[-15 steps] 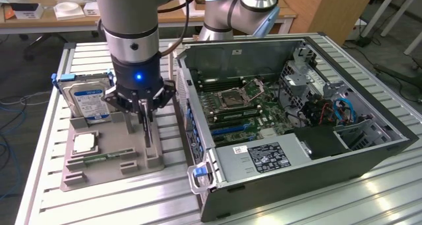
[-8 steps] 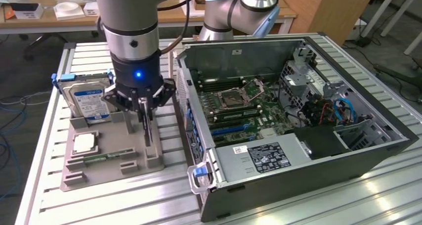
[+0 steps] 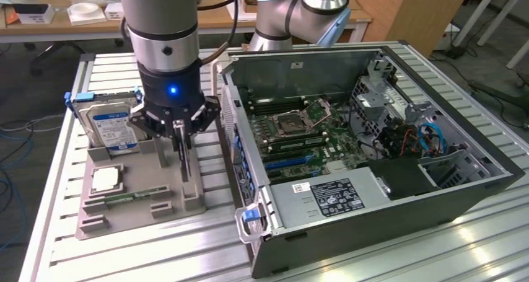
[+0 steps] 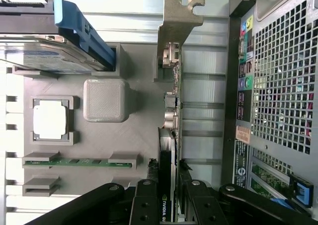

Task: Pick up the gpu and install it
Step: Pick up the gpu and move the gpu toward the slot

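Wood desk (image 3: pixel 58 29) at bk, grey floor (image 3: pixel 33 99), cables (image 3: pixel 15 147)

Gpu (image 4: pixel 168 150): dark matt board, pale bare-metal bracket (image 4: pixel 180 16). Holder tray (image 4: pixel 134 135): grey matt plastic, finely textured. Worktop (image 3: pixel 165 251): ribbed silvery metal, slight sheen. Computer case (image 4: pixel 283 71): grey perforated sheet metal. Hard drive (image 3: pixel 113 127): glossy label.

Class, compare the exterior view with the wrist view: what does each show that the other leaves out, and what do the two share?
Exterior view: the motherboard inside the open computer case, and the blue light on the arm. Wrist view: the pale metal bracket and the rear ports of the case. Shared: the gripper clamped on the gpu, which stands edge-on in the grey holder, plus the hard drive, processor chip and memory stick.
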You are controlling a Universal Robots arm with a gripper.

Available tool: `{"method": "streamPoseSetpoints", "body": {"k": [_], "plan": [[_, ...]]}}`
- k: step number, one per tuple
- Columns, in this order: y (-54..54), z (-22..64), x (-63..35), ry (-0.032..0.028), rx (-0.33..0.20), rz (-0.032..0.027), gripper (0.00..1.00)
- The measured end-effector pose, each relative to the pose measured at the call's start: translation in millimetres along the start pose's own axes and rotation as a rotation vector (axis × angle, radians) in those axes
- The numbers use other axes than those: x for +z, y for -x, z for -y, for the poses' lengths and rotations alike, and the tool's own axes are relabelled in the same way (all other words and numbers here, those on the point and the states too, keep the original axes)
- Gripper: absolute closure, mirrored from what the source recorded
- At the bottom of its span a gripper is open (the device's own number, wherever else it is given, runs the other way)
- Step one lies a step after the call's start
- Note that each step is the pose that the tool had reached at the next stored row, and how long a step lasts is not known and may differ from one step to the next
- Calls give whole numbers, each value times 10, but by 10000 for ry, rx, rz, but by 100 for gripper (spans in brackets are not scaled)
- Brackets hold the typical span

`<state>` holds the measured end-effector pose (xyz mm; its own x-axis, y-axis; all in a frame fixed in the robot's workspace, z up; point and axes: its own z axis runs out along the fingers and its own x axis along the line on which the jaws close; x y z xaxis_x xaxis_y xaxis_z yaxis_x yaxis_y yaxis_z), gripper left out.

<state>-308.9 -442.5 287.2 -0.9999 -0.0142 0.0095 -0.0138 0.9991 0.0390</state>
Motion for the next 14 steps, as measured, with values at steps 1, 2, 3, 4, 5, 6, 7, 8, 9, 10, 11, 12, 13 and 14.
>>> {"method": "streamPoseSetpoints", "body": {"k": [1, 2, 3, 4, 5, 6, 7, 8, 9, 10, 11, 12, 13, 14], "plan": [[0, 0, -7, 0, 0, -1, 74], [0, 0, -14, 0, 0, -1, 74], [0, -1, -20, 0, 0, -1, 74], [0, -1, -26, 1, 0, 0, 74], [0, -1, -32, 0, 0, 0, 74], [0, -1, -37, 0, 0, 0, 74], [0, -2, -43, 0, 0, 0, 74], [0, -2, -49, 1, 0, 0, 74], [-1, -2, -54, 0, 0, 0, 74], [-1, -2, -59, 1, 0, 0, 74], [-1, -3, -65, 0, 0, 0, 74], [-1, -3, -70, 0, 0, -1, 74], [-1, -3, -75, 1, 0, 0, 74], [-1, -3, -80, 0, -1, 0, 74]]}}
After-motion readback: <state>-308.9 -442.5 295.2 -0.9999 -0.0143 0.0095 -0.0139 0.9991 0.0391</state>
